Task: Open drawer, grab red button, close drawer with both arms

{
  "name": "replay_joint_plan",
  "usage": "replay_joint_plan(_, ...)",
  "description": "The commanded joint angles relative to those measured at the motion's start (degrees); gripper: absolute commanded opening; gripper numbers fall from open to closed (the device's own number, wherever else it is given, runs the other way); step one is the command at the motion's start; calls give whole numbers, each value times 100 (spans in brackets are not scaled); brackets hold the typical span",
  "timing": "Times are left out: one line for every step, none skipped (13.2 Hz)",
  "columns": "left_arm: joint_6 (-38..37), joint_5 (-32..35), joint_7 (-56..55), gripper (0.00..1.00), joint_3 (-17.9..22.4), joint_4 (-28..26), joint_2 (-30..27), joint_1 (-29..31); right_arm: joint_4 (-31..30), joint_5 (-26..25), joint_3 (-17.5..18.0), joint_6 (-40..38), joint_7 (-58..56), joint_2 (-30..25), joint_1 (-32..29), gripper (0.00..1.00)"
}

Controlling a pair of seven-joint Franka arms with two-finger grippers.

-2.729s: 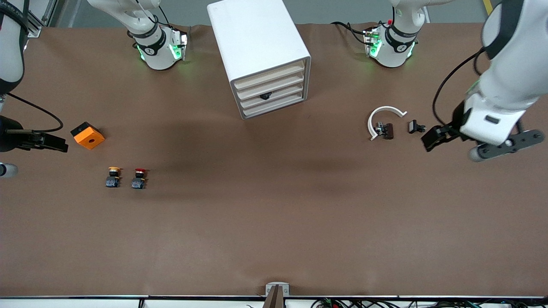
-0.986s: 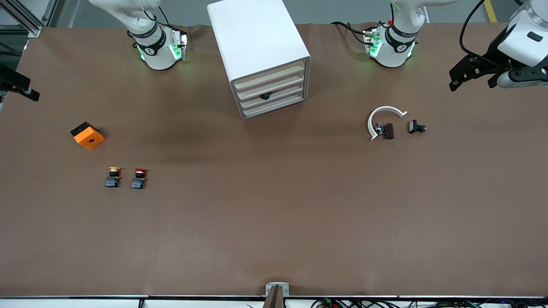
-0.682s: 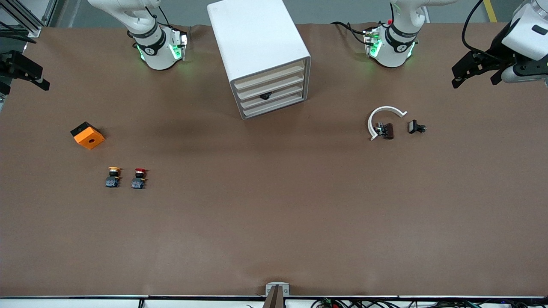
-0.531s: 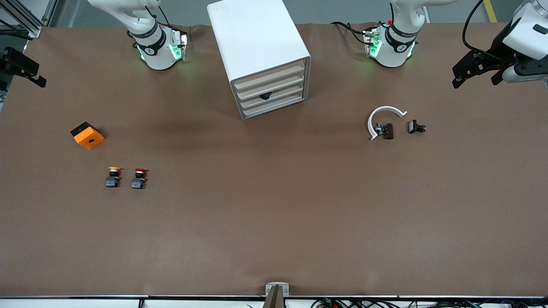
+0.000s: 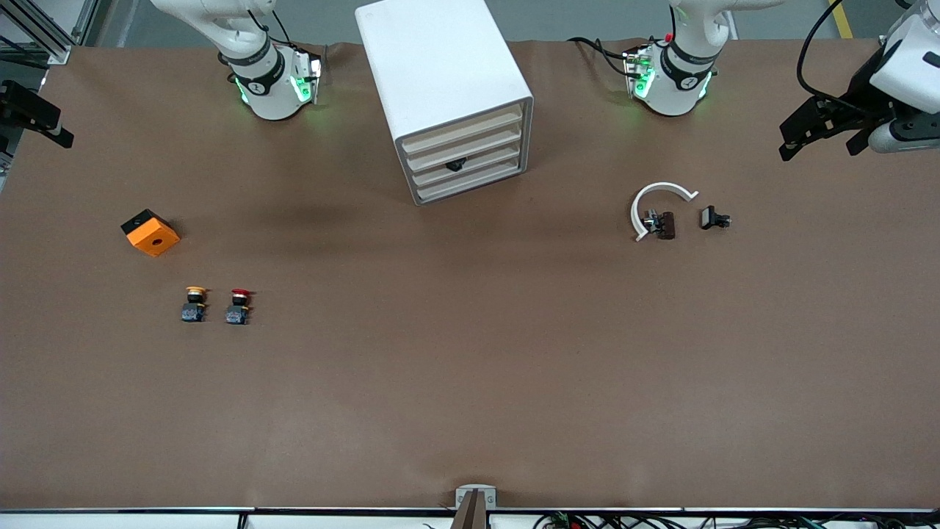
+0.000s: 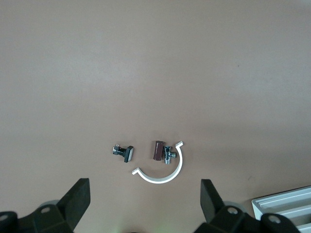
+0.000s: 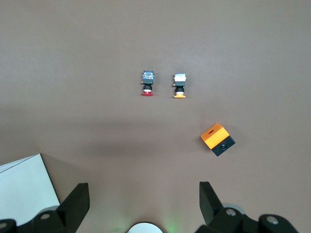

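Observation:
The white cabinet stands between the two arm bases, its four cream drawer fronts pushed in. The third drawer carries a small black knob. The red-capped button stands on the table toward the right arm's end, nearer the front camera than the cabinet. My right gripper hangs open and empty over that end's edge. My left gripper hangs open and empty over the left arm's end of the table.
A button with an orange-yellow cap stands beside the red one. An orange cube lies farther from the camera. Toward the left arm's end lie a white C-shaped ring, a brown part and a black clip.
Both grippers have pulled away, the left from beside the black clip and the right from beside the orange cube, out to the table's ends. Over the last second they only drift slightly. Nothing on the table moved.

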Motion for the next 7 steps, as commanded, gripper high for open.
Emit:
replay_joint_plan(-222,183,154,100,2,276,151,-2,-182,-86,74,104,-22,-187,-73,100)
replay_joint_plan(-302,184,146,100,-7,382,204,-3,-173,-217,109,122,-22,-187,-64,100)
replay_joint_plan(-328,184,146,100,-7,417,230,-11,-173,-244,196,122,21,-196,-64,100)
replay_joint_plan(-329,184,154,100,-16,418,231,-3,-173,-244,206,130,126,-205,-64,100)
replay_joint_plan(-329,184,154,100,-7,418,231,6,-173,-236,223,130,414,-205,-64,100)
replay_joint_plan(-337,184,154,100,-16,444,231,6,-182,-236,310,122,765,-240,-38,100)
replay_joint_plan(-338,184,154,100,-16,444,239,6,-251,-236,442,139,882,-310,-46,100)
